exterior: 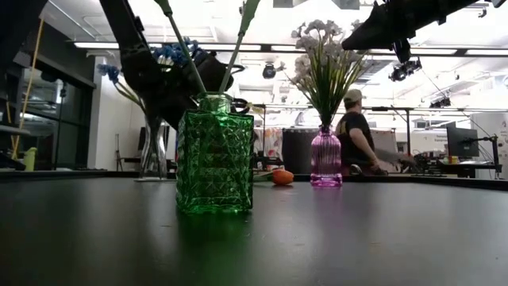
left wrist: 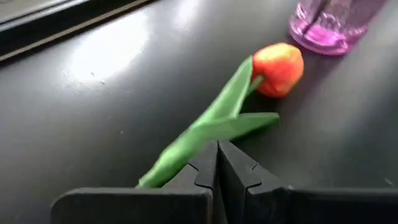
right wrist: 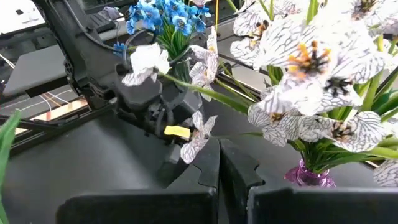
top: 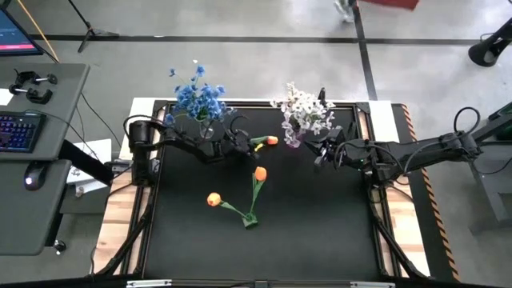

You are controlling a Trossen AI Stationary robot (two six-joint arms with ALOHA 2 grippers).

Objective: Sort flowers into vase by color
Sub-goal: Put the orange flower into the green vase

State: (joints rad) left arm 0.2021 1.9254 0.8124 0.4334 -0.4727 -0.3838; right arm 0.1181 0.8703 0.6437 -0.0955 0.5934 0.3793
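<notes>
Table (top: 320, 240): black top carrying three vases and the flowers.
Left gripper (left wrist: 217, 163): low over the table behind the green vase, jaws together, with the leaf of a lying tulip (left wrist: 278, 67) right at their tips; whether it is pinched cannot be told.
Right gripper (right wrist: 219, 163): just beside the white flowers (top: 302, 112), jaws together, holding nothing.
Blue flowers (top: 196, 94): upright in a clear vase (exterior: 155, 151).
White flowers: in the pink vase (exterior: 325, 159).
Green vase (exterior: 214, 152): holds two orange tulips (top: 260, 174).
</notes>
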